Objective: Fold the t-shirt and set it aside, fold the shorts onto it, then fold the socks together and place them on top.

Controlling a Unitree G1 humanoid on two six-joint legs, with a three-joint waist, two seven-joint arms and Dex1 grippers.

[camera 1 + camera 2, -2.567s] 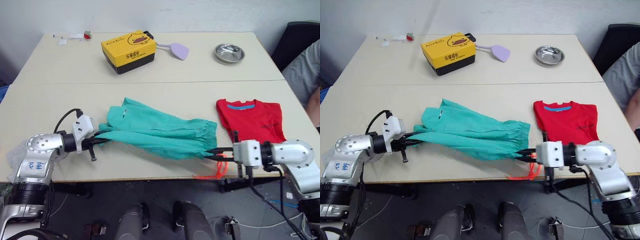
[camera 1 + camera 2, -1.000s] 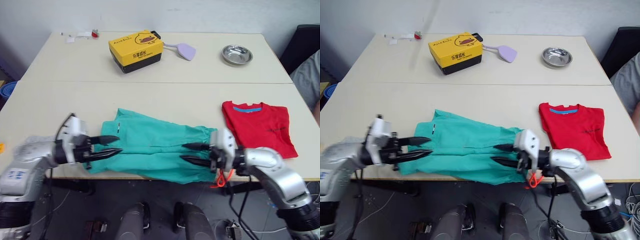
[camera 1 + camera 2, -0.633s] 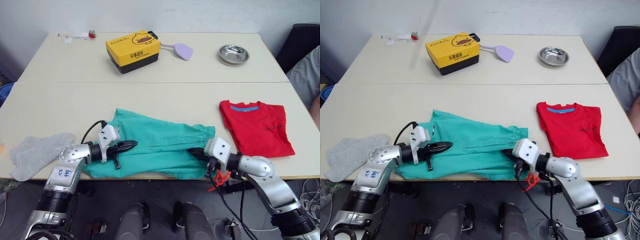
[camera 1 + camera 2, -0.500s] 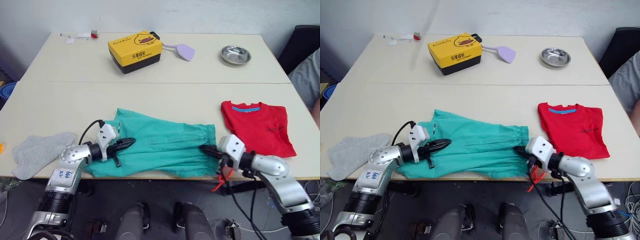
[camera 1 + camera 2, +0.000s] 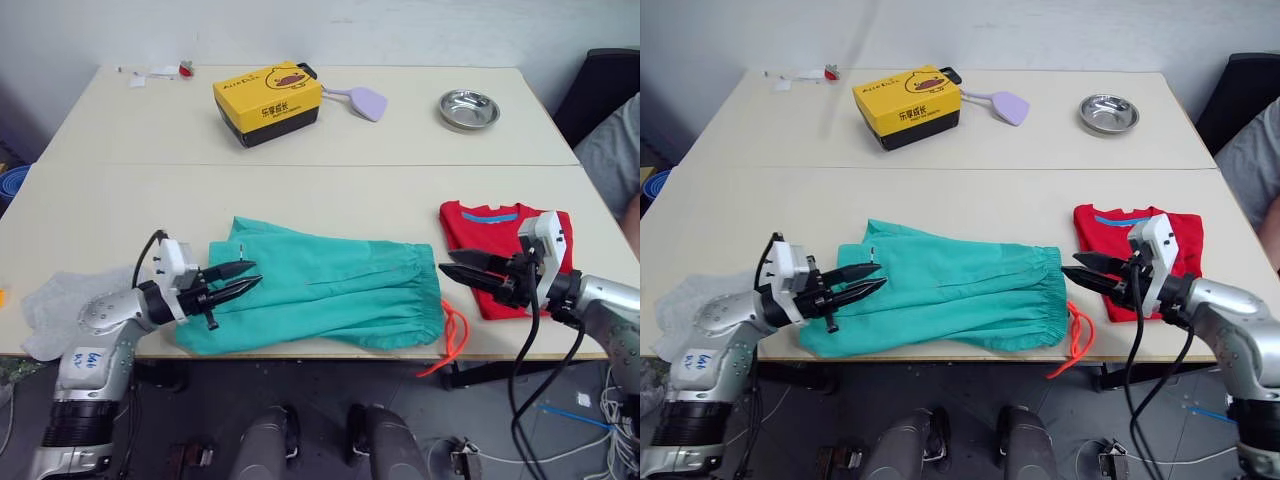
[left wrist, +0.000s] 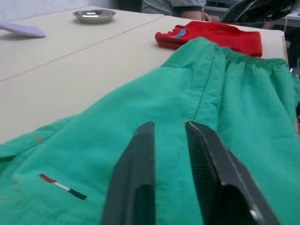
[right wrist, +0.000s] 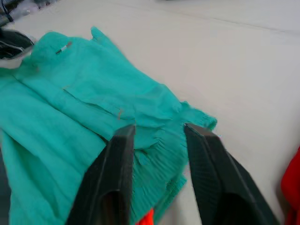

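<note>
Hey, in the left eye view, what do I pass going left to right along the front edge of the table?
socks → left gripper → shorts → orange drawstring → right gripper → t-shirt

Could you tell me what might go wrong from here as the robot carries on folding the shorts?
The orange drawstring hangs over the table edge and may snag the right end effector. The shorts lie rumpled near that edge and could slide off. Both end effectors are open, so the left end effector must regrasp cleanly.
</note>
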